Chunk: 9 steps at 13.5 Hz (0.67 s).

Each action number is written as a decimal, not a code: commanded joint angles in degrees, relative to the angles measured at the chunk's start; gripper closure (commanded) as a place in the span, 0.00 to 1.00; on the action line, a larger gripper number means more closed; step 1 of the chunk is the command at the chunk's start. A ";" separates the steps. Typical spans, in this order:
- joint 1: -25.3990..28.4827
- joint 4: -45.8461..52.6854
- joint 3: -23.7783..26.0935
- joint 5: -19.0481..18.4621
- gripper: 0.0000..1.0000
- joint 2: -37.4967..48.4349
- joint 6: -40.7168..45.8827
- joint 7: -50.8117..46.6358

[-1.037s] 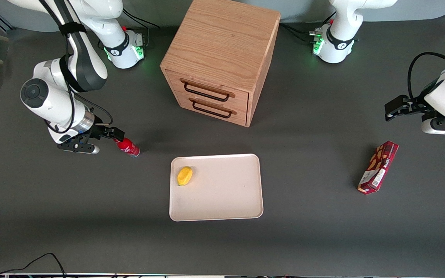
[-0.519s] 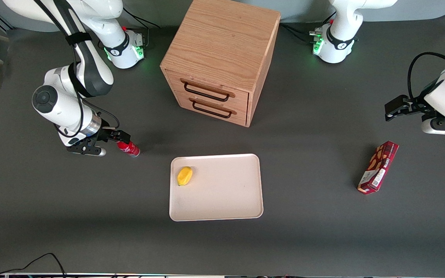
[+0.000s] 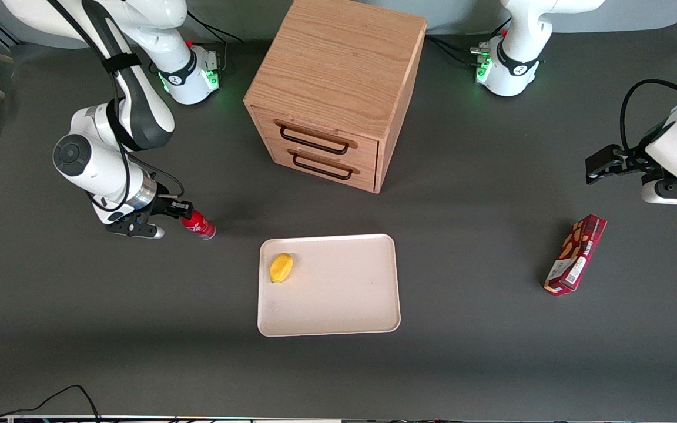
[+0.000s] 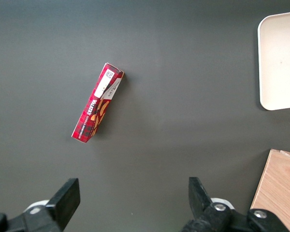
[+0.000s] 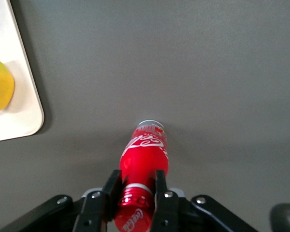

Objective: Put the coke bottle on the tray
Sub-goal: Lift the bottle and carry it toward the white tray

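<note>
The right arm reaches low over the surface [image 3: 138, 329] at the working arm's end, its forearm angled down and its wrist turned so that the pincer [image 3: 184, 211] points nearly straight down. The pincer is clamped on the bottle [image 3: 200, 225]: in the right wrist view the two fingers [image 5: 111, 191] press against the neck just below the cap, one on each side, with the pincer [image 5: 135, 193] centred on the neck. The bottle [image 5: 145, 159] is about upright, cap end in the pincer and base end pointing down; whether the base touches the surface cannot be told. The bottle is near the tray but apart from it, with a strip of bare surface between the base and the tray's nearest rounded corner [image 5: 36, 123]. The bottle is farther from the front camera than the tray. A yellow item [image 3: 281, 267] lies on the tray close to the rim that faces the bottle; the remainder of the tray floor is bare. The cabinet [image 3: 338, 88] stands farther from the front camera than the tray, its two drawers facing the tray, with a band of bare surface in front of them. A snack box [image 3: 575, 254] lies flat toward the parked arm's end, well apart from the tray and the bottle.
</note>
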<state>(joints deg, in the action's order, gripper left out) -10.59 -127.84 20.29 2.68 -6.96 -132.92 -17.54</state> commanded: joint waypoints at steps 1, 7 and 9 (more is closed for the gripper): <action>-0.31 -0.04 1.59 1.63 1.00 0.45 -0.41 1.46; 0.21 25.04 2.12 1.54 1.00 0.73 20.12 0.40; 2.75 33.93 2.21 0.75 1.00 -2.95 23.13 -1.17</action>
<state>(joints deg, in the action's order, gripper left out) -10.05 -103.72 22.32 2.90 -5.60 -114.02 -17.58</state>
